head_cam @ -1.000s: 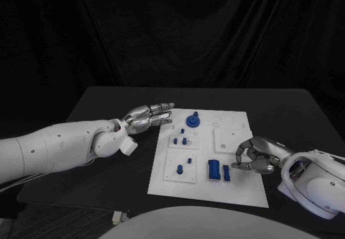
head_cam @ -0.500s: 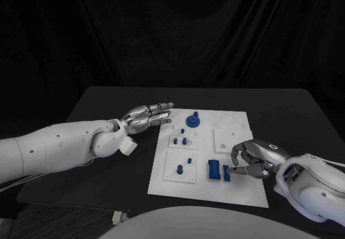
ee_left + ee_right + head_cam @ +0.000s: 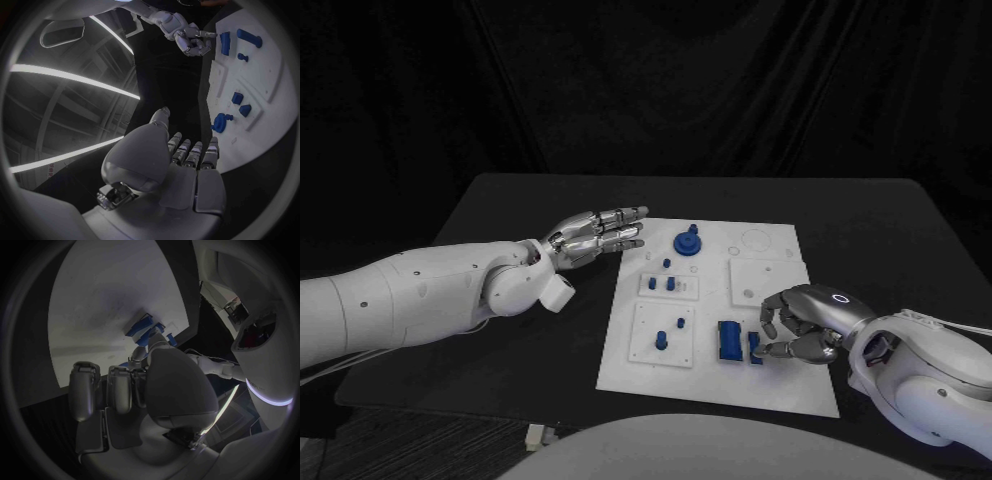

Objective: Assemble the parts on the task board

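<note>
While the left hand (image 3: 596, 233) hovers flat over the black table (image 3: 516, 210) just left of the task board's (image 3: 718, 385) far-left corner, fingers straight and slightly apart and holding nothing, the head view puts the right hand (image 3: 805, 325) over the board's near-right area. Its fingers curl down onto a small blue part (image 3: 754, 347) lying just right of a larger blue block (image 3: 730, 340); whether the part is actually pinched cannot be told. Further blue parts sit on the board: a round knob (image 3: 687, 241) at the far side, small pegs (image 3: 669, 284) in the middle, more pegs (image 3: 661, 335) on the near-left plate.

Left wrist view: left hand (image 3: 187, 165) extended, fingers side by side, empty, beside the task board (image 3: 275, 75); round knob (image 3: 220, 121) near the fingertips. Right hand (image 3: 187, 37) seen far off, touching the blue parts (image 3: 225, 42).

Right wrist view: right hand (image 3: 137, 385) bent over the task board (image 3: 106, 305), fingertips at a blue part (image 3: 140, 327); grip hidden by the hand.
</note>
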`<state>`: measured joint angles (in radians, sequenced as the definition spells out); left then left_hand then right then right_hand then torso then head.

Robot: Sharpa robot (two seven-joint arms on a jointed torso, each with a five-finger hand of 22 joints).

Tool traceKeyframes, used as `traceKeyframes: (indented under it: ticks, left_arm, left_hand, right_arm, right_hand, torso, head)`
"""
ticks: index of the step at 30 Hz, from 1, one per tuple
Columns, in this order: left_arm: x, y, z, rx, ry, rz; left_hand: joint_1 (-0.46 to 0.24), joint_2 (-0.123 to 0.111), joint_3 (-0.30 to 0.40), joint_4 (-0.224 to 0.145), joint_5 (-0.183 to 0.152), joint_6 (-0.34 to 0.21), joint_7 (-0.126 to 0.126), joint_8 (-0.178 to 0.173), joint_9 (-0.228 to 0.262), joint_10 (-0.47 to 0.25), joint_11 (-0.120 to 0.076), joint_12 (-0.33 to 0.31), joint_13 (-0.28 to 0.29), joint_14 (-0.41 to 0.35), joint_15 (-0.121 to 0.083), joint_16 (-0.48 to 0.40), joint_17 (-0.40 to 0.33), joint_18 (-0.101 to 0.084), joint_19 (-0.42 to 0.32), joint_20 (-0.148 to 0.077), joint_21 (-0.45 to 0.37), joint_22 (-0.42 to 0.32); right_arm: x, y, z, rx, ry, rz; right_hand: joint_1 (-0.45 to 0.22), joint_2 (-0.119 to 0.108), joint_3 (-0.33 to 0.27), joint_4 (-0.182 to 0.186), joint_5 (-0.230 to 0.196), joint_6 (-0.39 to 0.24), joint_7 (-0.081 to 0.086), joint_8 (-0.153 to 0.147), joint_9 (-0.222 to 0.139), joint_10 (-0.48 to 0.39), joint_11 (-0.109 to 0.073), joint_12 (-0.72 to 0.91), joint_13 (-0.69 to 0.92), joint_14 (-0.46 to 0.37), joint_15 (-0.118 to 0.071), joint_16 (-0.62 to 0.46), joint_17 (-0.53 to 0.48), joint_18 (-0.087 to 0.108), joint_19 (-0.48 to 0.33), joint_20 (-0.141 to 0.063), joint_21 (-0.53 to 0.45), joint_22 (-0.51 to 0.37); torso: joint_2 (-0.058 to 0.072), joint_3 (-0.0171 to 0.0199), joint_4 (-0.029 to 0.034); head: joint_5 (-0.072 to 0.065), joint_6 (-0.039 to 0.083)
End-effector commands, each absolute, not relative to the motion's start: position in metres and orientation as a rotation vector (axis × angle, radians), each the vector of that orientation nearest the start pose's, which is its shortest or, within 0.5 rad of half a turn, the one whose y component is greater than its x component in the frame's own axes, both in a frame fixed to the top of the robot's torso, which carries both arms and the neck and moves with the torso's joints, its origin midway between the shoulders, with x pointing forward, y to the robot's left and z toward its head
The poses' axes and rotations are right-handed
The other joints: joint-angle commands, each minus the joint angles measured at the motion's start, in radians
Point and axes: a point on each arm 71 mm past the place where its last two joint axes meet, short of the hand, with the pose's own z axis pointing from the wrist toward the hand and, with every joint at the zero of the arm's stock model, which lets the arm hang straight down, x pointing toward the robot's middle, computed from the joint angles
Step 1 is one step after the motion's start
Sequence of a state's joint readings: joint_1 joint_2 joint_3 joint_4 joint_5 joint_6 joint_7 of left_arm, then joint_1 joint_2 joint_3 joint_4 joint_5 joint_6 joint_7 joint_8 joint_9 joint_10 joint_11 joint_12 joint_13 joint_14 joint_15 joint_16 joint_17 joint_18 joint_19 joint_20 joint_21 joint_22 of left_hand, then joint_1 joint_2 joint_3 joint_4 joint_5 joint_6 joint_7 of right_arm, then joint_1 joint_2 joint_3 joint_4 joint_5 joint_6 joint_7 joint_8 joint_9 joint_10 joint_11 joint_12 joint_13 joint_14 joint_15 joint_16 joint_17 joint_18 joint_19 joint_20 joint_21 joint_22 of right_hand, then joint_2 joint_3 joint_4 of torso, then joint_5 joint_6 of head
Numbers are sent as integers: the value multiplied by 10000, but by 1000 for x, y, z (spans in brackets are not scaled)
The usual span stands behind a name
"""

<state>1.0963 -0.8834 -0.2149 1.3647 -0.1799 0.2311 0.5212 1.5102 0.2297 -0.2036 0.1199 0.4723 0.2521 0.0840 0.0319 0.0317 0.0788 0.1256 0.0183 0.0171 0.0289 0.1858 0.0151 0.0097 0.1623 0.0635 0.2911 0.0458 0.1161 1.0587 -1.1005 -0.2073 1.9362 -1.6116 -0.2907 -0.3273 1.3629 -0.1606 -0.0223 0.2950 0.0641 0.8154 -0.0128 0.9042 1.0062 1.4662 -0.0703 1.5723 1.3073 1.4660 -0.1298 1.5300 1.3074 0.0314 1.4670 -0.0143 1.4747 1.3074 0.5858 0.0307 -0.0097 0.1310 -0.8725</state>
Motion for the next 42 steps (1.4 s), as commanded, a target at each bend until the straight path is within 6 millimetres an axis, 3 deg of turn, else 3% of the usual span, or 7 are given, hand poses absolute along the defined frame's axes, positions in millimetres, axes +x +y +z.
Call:
traceKeyframes:
  ticks: [1, 17, 26, 31, 42]
  left_arm:
    - [444, 250, -284, -9497, 17840, -18077]
    - [443, 250, -285, -9512, 17848, -18097]
    - [443, 250, -285, -9520, 17860, -18102]
    - [443, 249, -286, -9526, 17887, -18116]
    - [442, 249, -287, -9551, 17912, -18114]
  left_hand:
    - [26, 77, -16, -50, 56, -42, -31, 24, 9, 7, 1, 65, 14, 11, 49, 64, 9, 85, 87, -3, 48, 9]
    - [26, 77, -16, -50, 56, -42, -31, 24, 9, 7, 1, 65, 14, 11, 49, 64, 9, 85, 87, -3, 48, 9]
    - [24, 79, -14, -71, 80, -48, -30, 22, 8, -1, 6, 63, 12, 11, 56, 65, 9, 84, 86, -1, 47, 1]
    - [24, 79, -14, -71, 80, -48, -30, 22, 8, -1, 6, 63, 12, 11, 56, 65, 9, 84, 86, -1, 47, 1]
    - [24, 79, -14, -71, 80, -48, -30, 22, 8, -1, 6, 63, 12, 11, 56, 65, 9, 84, 86, -1, 47, 1]
  right_arm:
    - [341, -211, -264, -2524, 20041, 5328]
    - [341, -212, -268, -2422, 20223, 5041]
    - [341, -212, -270, -2249, 20159, 4972]
    - [342, -213, -270, -2190, 20096, 4984]
    - [343, -212, -272, -2224, 20190, 4887]
  right_hand:
    - [-38, -40, -70, 9, -48, -73, 19, 43, 18, 1046, -60, -15, 2635, 830, -77, 40, 1454, -80, 583, -65, 5, 2328]
    - [-288, -126, -184, 20, -129, -119, -7, 151, 96, 1046, -77, -15, 2635, 829, -92, 39, 1457, -55, 530, -83, -100, 2294]
    - [-254, 62, -56, 7, -21, -110, -29, 211, 123, 1046, -89, -15, 2635, 823, -91, 28, 1428, -50, 517, -84, -125, 2285]
    - [-138, 215, 99, -10, 822, -171, -32, 230, 121, 1046, -83, -15, 2635, 821, -94, 19, 1410, -43, 505, -85, -151, 2277]
    - [315, 417, 275, -77, 1441, -229, -37, 230, 100, 1046, -89, -15, 2635, 814, -100, 2, 1371, -32, 482, -90, -200, 2262]
  torso:
    - [-3, 0, 6]
    - [1, 0, -8]
    - [2, 1, -1]
    - [0, 1, 1]
    - [3, 0, -11]
  head:
    - [-10, -2]
    - [33, -2]
    - [16, -2]
    - [6, -2]
    - [31, -2]
